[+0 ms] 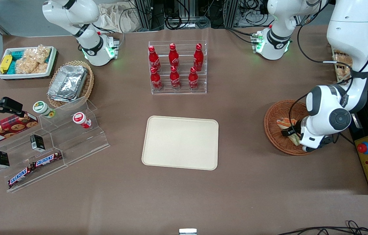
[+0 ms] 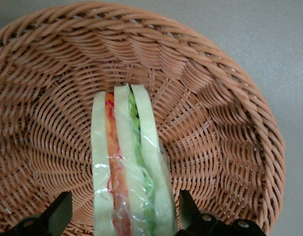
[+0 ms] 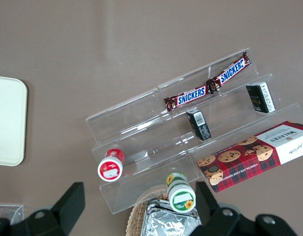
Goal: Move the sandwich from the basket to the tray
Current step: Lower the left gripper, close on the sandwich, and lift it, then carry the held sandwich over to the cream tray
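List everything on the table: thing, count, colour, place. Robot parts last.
sandwich: one, white bread with orange and green filling, in the basket
basket: one, reddish-brown wicker, toward the working arm's end
tray: one, cream, mid-table, nearer the front camera than the bottles
cola bottles: six, red, in a clear rack
oval basket: one, tan, holding foil containers
white bin: one, with snack packets, toward the parked arm's end
acrylic steps: one, clear, holding two Snickers bars, two dark small boxes, two cups
cookie box: one, red
gripper: one, black fingers open either side of the sandwich, inside the basket
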`<state>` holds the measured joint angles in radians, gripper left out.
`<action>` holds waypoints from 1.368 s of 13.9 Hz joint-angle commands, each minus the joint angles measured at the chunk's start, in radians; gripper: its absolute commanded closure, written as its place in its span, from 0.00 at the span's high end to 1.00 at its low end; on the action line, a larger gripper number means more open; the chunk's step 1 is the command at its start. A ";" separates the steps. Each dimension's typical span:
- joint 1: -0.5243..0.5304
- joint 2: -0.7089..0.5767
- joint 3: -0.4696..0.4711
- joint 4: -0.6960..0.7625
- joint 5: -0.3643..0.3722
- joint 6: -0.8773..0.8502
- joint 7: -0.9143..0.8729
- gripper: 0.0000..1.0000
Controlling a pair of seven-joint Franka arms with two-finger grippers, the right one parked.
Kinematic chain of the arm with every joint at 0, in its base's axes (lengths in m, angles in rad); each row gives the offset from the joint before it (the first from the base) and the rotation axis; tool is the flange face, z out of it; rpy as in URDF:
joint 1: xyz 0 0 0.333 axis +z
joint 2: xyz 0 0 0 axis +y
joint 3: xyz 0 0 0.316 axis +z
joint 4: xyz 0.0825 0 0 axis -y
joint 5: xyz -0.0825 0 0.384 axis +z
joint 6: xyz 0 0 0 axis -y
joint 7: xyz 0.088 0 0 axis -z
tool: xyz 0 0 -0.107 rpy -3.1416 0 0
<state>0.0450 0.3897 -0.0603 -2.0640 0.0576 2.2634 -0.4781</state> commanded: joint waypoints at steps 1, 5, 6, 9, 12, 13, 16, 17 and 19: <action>0.003 0.000 -0.001 0.005 0.018 0.024 -0.045 0.56; 0.003 -0.015 -0.001 0.011 0.018 -0.010 -0.033 0.26; 0.003 -0.028 -0.001 0.040 0.016 -0.060 -0.034 0.22; 0.001 -0.070 -0.009 0.187 -0.001 -0.298 0.001 0.19; -0.010 -0.078 -0.024 0.390 -0.004 -0.534 0.019 0.19; -0.010 -0.077 -0.048 0.462 -0.009 -0.592 0.018 0.19; -0.013 -0.072 -0.099 0.596 -0.099 -0.642 0.006 0.20; -0.013 -0.074 -0.139 0.597 -0.111 -0.642 0.007 0.20; -0.014 -0.065 -0.235 0.597 -0.102 -0.631 0.007 0.20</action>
<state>0.0322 0.2942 -0.2221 -1.4969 -0.0380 1.6447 -0.4690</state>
